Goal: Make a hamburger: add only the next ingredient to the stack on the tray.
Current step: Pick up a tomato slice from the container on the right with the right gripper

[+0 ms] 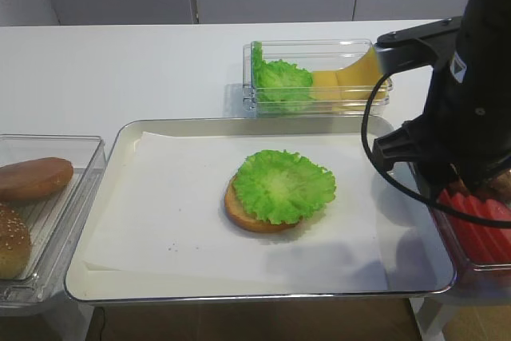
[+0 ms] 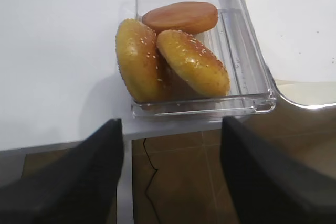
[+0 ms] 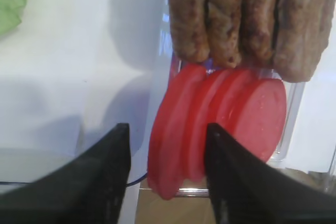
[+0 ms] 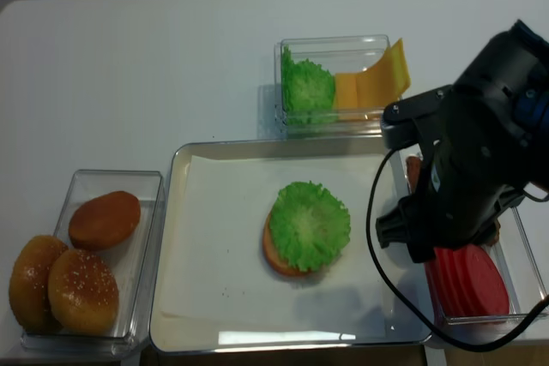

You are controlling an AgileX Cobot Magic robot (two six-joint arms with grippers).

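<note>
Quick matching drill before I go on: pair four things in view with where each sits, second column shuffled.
1. tomato slices
2. lettuce leaf
3. sesame bun tops
4. cheese slices

a. clear bin left of the tray
b. on the bun bottom
c. back bin, beside loose lettuce
d. right bin, in front of the meat patties

Pairs: 1-d, 2-b, 3-a, 4-c

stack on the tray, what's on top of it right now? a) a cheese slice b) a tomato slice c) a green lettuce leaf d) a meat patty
c: the stack on the tray shows only a frilly green lettuce leaf over the bun bottom, while the tomato slices sit on edge in their bin, bracketed by the right gripper.
</note>
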